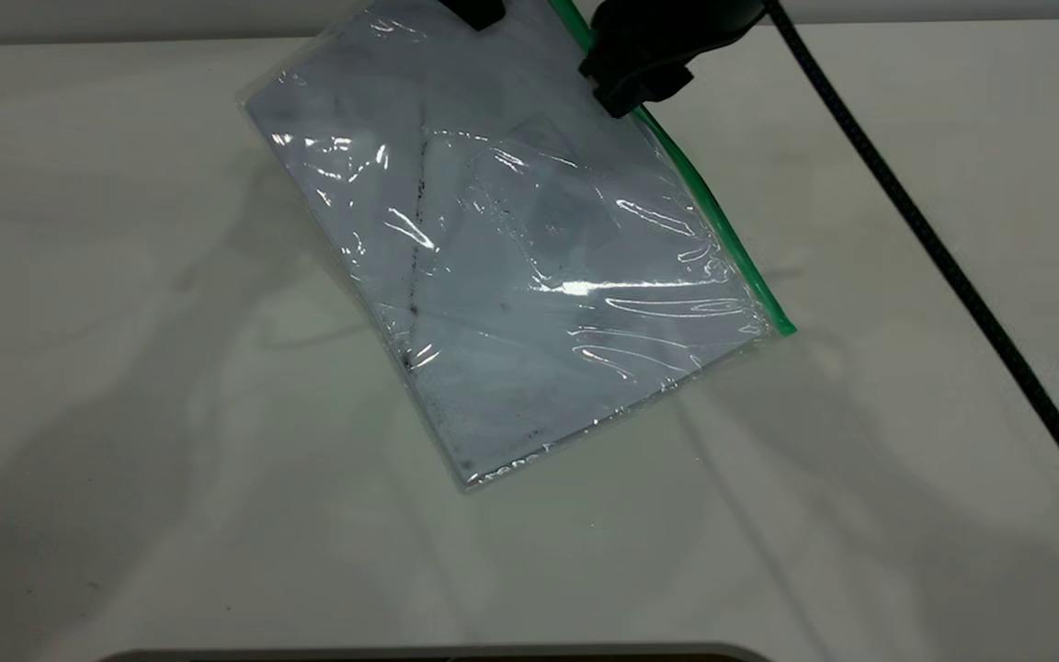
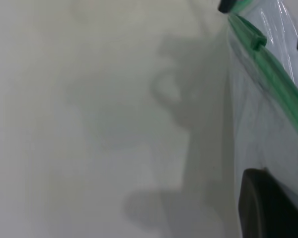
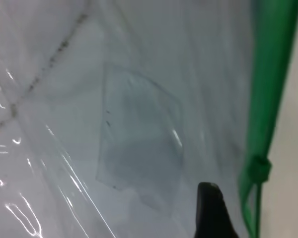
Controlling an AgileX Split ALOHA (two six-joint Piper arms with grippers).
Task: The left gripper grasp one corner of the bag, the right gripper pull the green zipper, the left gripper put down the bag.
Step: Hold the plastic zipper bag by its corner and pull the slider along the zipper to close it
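Note:
The bag (image 1: 529,276) is a clear pouch with white paper and a dark streak inside. Its near end rests on the table and its far end is raised. The left gripper (image 1: 474,11) is beyond the top edge, shut on the bag's far corner beside the green strip's end. One of its fingers (image 2: 268,208) lies against the plastic. The green zipper (image 1: 723,230) runs along the bag's right edge. The right gripper (image 1: 626,97) straddles the strip near its far end, jaws apart. Its finger (image 3: 211,213) lies on the plastic beside the slider tab (image 3: 260,168), which also shows in the left wrist view (image 2: 258,39).
The white table (image 1: 171,414) lies under the bag. The right arm's ribbed black cable (image 1: 943,257) runs across the table's right side toward the near right edge. A dark rounded edge (image 1: 438,655) shows at the front of the table.

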